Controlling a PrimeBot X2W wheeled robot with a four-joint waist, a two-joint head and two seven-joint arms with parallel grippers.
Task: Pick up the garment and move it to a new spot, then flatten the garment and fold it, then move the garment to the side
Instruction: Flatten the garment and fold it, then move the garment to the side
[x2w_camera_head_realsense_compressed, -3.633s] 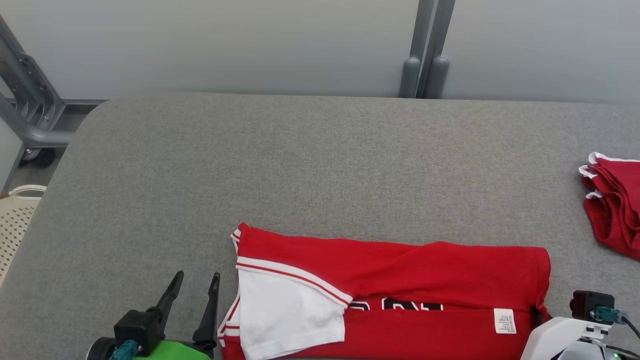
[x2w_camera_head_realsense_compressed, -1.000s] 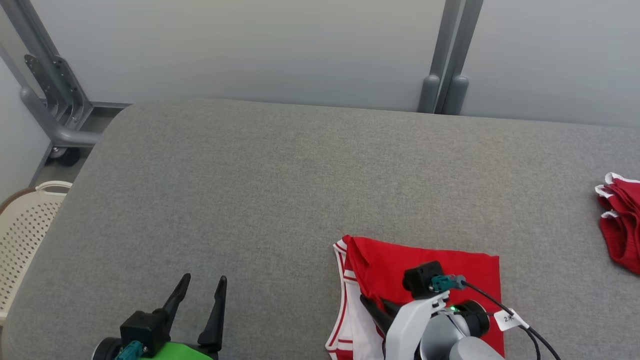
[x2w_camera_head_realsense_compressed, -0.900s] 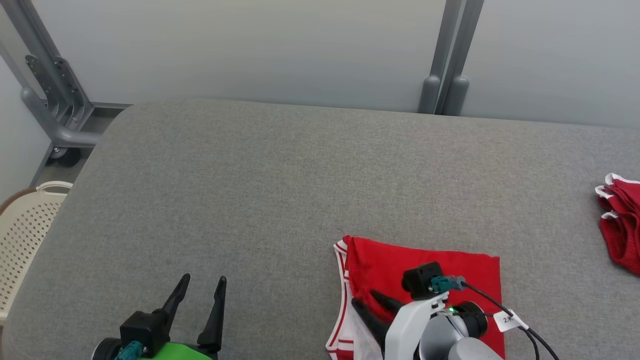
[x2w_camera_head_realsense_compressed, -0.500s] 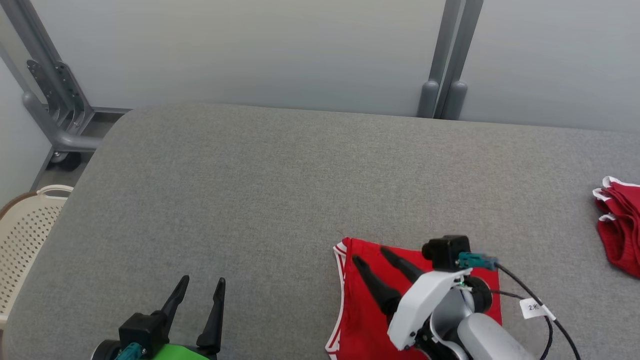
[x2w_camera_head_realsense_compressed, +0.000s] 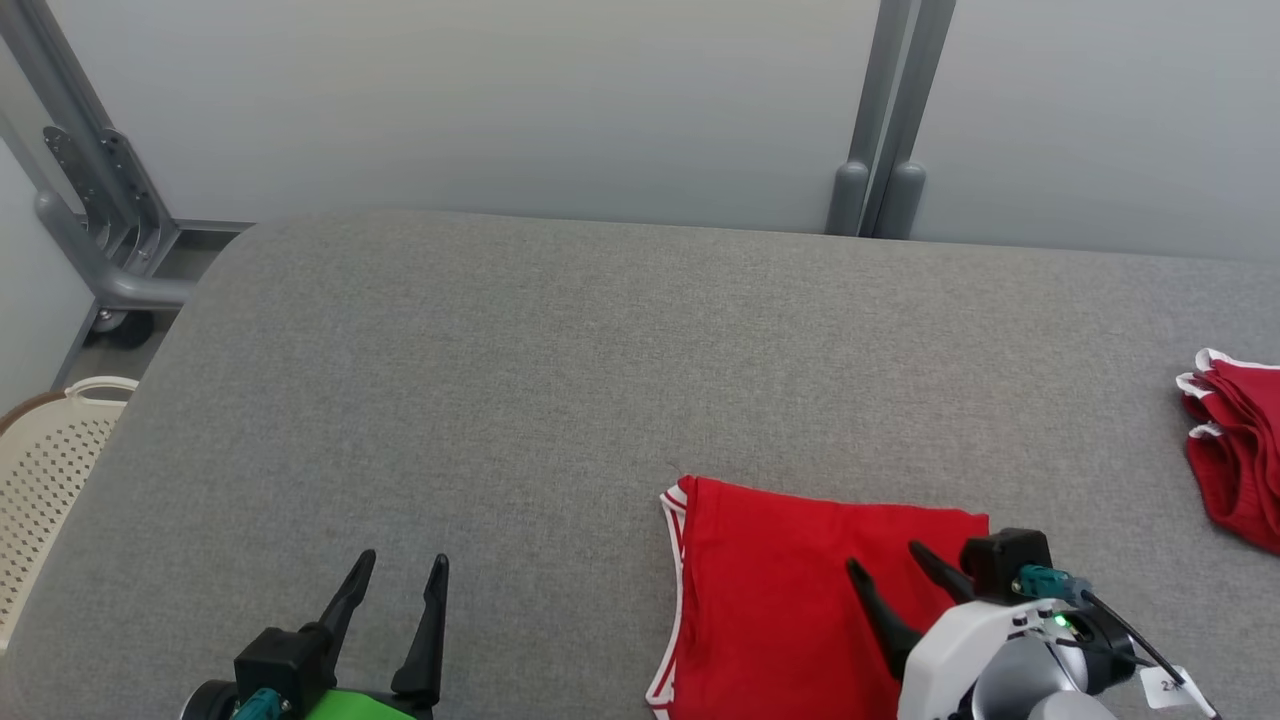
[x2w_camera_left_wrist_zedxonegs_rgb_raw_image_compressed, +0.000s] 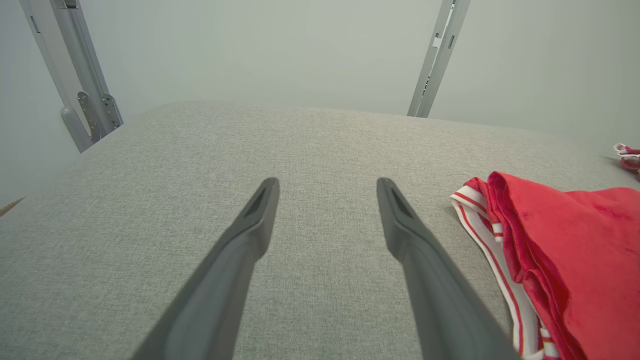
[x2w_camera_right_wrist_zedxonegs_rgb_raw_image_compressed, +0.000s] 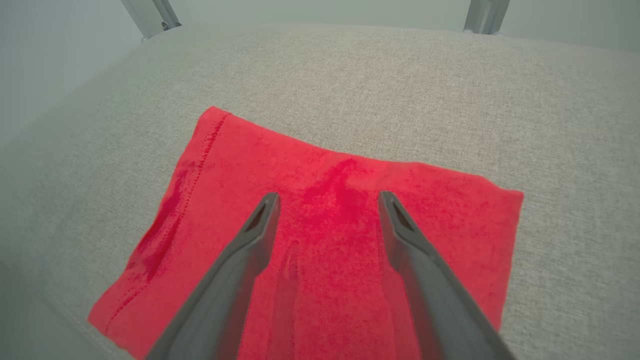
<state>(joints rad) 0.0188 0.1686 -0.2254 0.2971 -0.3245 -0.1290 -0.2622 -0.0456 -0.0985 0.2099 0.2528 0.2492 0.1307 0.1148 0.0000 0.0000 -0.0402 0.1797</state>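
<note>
The garment (x2w_camera_head_realsense_compressed: 770, 590) is a red shirt with white striped trim, folded into a compact rectangle near the table's front edge, right of centre. My right gripper (x2w_camera_head_realsense_compressed: 885, 558) hangs open just above its right half, fingers apart with nothing between them; the right wrist view shows the flat red garment (x2w_camera_right_wrist_zedxonegs_rgb_raw_image_compressed: 325, 180) under that gripper (x2w_camera_right_wrist_zedxonegs_rgb_raw_image_compressed: 327, 200). My left gripper (x2w_camera_head_realsense_compressed: 402, 562) stands open over bare grey table at the lower left, well left of the garment. In the left wrist view the garment (x2w_camera_left_wrist_zedxonegs_rgb_raw_image_compressed: 565, 245) lies to the right of the open left gripper (x2w_camera_left_wrist_zedxonegs_rgb_raw_image_compressed: 327, 187).
The grey padded table (x2w_camera_head_realsense_compressed: 500, 380) spreads wide behind and left of the garment. A second red garment with white trim (x2w_camera_head_realsense_compressed: 1235, 450) lies bunched at the right edge. A cream perforated basket (x2w_camera_head_realsense_compressed: 40, 470) stands off the table's left side. Grey frame posts (x2w_camera_head_realsense_compressed: 880, 150) rise behind.
My right gripper opened, let go of the folded-over layer and drew back to the right; the garment now lies flat, its white sleeve covered. The left arm stayed put.
</note>
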